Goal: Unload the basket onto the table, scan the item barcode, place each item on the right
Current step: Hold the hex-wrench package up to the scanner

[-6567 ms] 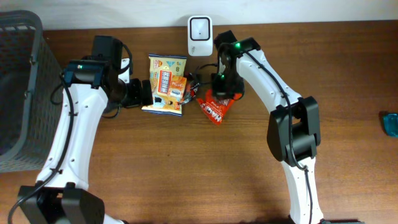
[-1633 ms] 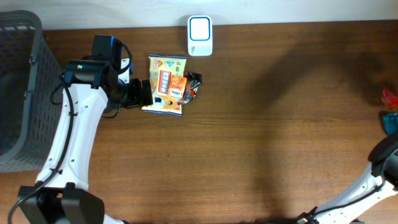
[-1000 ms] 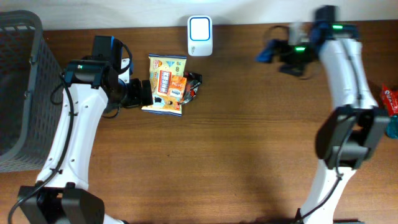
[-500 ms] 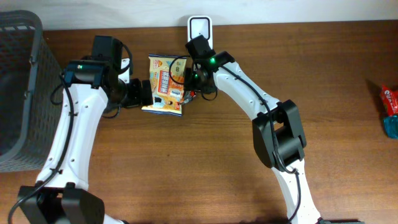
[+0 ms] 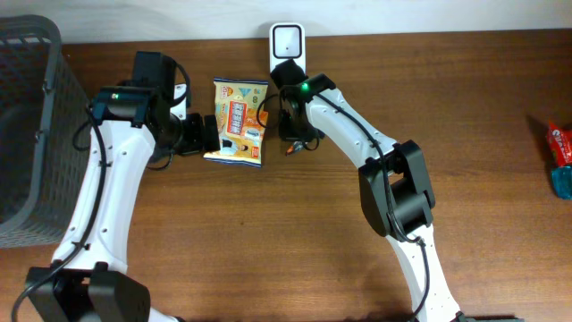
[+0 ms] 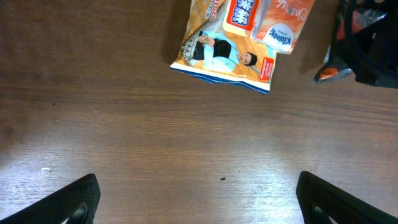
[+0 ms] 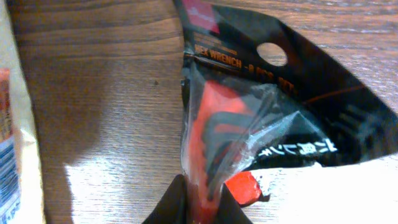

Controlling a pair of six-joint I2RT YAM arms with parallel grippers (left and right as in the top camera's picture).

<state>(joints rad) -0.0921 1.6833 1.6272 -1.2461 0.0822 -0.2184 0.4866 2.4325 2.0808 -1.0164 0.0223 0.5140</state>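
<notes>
The item is a black and red hex wrench pack (image 7: 249,118) in clear plastic. My right gripper (image 7: 208,205) is shut on its lower edge, just right of the snack bag (image 5: 238,121). In the overhead view the right gripper (image 5: 291,132) covers most of the pack (image 5: 292,149). Its barcode is hidden. The white scanner (image 5: 287,42) stands at the back edge, just behind this gripper. My left gripper (image 6: 199,199) is open over bare wood, left of the snack bag (image 6: 230,56), and holds nothing.
An orange packet (image 6: 280,25) lies on the snack bag. A grey basket (image 5: 27,125) stands at the far left. A red pack (image 5: 560,143) and a blue pack (image 5: 563,182) lie at the right edge.
My right arm swung in from the back right to the pile by the snack bag and shut on the hex wrench pack, shifting it slightly right. The left arm stayed still.
</notes>
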